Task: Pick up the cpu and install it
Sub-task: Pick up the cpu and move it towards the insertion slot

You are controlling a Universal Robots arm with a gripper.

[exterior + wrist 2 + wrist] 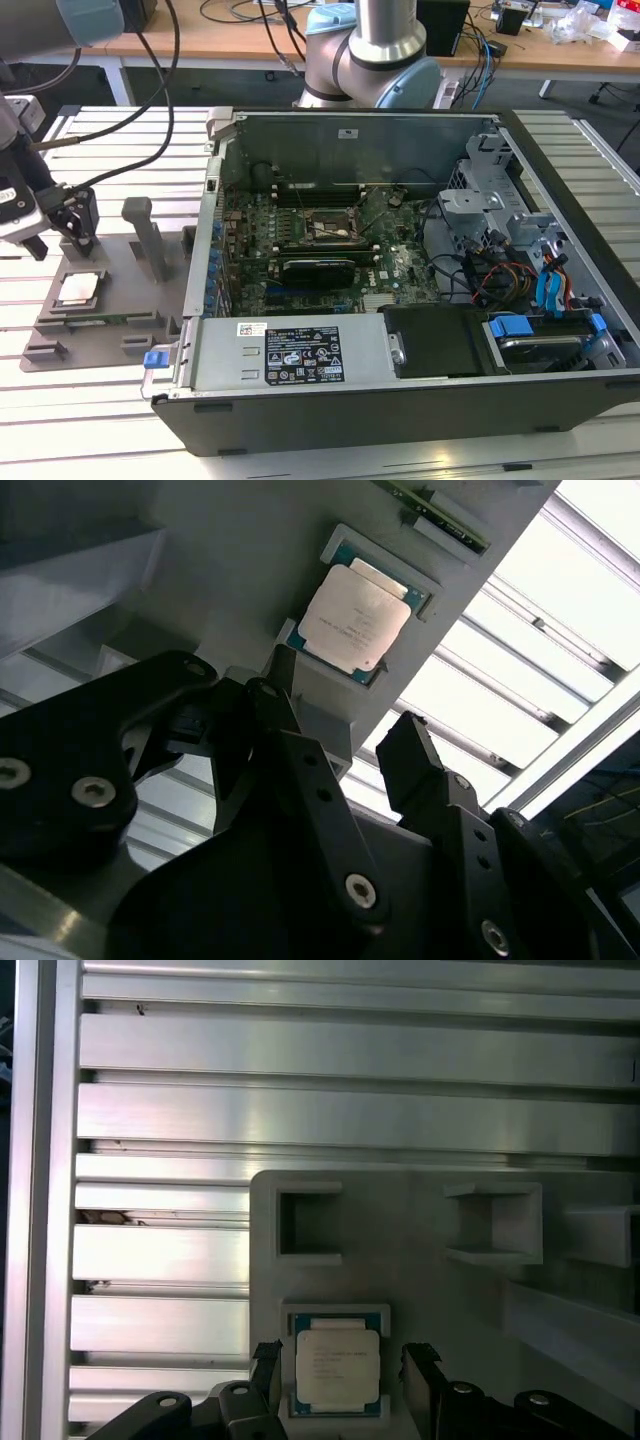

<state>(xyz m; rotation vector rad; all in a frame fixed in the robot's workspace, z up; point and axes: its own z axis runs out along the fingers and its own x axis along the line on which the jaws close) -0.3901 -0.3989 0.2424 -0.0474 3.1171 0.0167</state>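
- Slatted alu table (90,420) carries the whole setup; use the grey tray (110,305) on it as your ref.
- Gripper (342,1362) hangs just above the tray, jaws part open w/ nothing held. In the first wrist view you see one finger on each side of the chip.
- cpu (337,1367) lies flat in the tray's shallow square recess, silvery top up, not gripped.
- Upright posts (150,235) rise from the tray beside that recess, on the side toward the case.
- Open PC case (300,350) sits just beside the tray, on the exterior view's right. The black-framed socket (330,228) on the board inside is well apart from the tray; can't tell if its latch is up.
- Wooden desk (250,45) w/ cables is farthest from the tray, beyond the case.
- Step, by my read: pick phase, pre-grasp; install not begun.
- A grasp from here would call for a level approach, fingers square to the chip's edges and clear of the recess walls, w/ a light squeeze. It's a thin part and would tilt easily.
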